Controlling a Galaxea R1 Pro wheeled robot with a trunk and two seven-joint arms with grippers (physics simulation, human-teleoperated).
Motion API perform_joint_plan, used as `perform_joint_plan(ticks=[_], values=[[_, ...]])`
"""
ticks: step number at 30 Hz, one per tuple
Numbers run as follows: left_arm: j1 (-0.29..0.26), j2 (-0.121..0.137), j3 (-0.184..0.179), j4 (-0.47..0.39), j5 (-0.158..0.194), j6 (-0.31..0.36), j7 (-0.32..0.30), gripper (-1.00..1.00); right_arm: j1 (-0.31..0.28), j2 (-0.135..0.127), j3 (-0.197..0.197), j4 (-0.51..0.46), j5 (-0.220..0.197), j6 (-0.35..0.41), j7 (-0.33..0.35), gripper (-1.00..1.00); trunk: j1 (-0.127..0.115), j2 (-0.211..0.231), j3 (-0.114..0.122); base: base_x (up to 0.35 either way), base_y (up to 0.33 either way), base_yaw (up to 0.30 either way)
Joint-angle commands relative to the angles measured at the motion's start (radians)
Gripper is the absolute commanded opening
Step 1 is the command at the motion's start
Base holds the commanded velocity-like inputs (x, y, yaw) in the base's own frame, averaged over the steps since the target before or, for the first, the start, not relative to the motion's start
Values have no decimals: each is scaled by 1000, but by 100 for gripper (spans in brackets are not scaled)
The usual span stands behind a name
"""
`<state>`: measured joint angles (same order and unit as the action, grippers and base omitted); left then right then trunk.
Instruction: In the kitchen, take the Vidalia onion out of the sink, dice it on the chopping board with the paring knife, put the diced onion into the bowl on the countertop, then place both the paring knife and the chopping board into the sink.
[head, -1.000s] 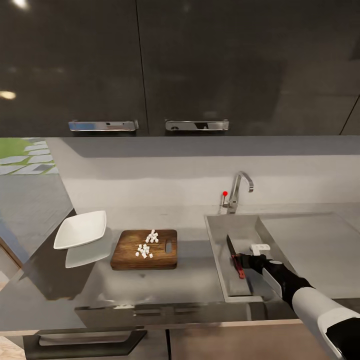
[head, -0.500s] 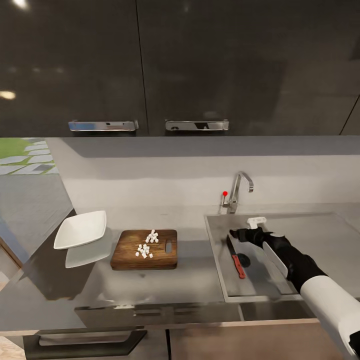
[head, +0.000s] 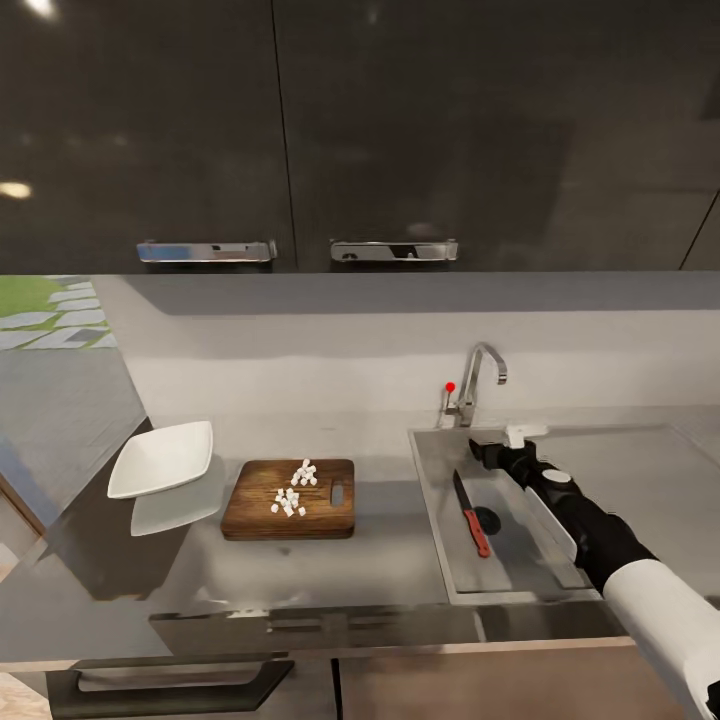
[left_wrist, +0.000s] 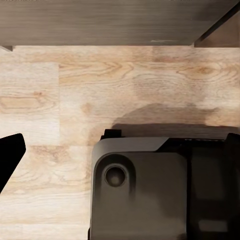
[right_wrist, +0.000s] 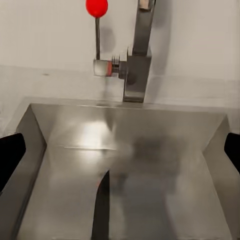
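Knife-drop done: red-handled dark-bladed paring knife (head: 471, 517) inside rectangular steel sink (head: 432, 500); right tool (head: 487, 449) released, empty. Next, dice off dark-brown wooden chopping board (head: 255, 510), gently.

My camera looks into the shiny metal sink (right_wrist: 60, 165). The dark blade of the paring knife (right_wrist: 101, 210) lies on the sink floor. Behind the sink stands the tap (right_wrist: 137, 55) with its red knob (right_wrist: 97, 7). My two black fingertips (right_wrist: 10, 155) sit wide apart.
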<state>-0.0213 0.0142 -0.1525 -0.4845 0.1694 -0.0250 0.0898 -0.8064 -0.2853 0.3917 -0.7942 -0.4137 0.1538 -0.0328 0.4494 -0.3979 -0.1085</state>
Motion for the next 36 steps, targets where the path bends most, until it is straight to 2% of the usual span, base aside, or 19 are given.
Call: perform_joint_plan(ticks=[1,4,9,25,27,30,36], values=[[-1,1,-9,0,10,-3,7,100,9,-1,4,-2,-7,-6,-4,100,1,-2,-2,0,0,0],[-1,1,-9,-1,10,-3,7,100,60,-4,4,-31,-8,-44,-3,100,1,-2,-2,0,0,0],[-1,1,-9,-1,11,-3,7,100,129,-18,4,-125,-7,-49,-4,100,1,-2,-2,0,0,0],[-1,0,-9,0,12,-3,7,100,139,-17,3,-136,-7,-43,-9,100,1,-2,-2,0,0,0],[-1,-4,-15,14,12,-3,7,100,139,-17,3,-134,-6,-43,-9,100,1,-2,-2,0,0,0],[-1,-14,-42,35,12,-3,7,100,139,-17,3,-132,-4,-42,-9,100,1,-2,-2,0,0,0],[-1,-16,-50,40,12,-3,7,100,139,-17,3,-131,-5,-42,-9,100,1,-2,-2,0,0,0]])
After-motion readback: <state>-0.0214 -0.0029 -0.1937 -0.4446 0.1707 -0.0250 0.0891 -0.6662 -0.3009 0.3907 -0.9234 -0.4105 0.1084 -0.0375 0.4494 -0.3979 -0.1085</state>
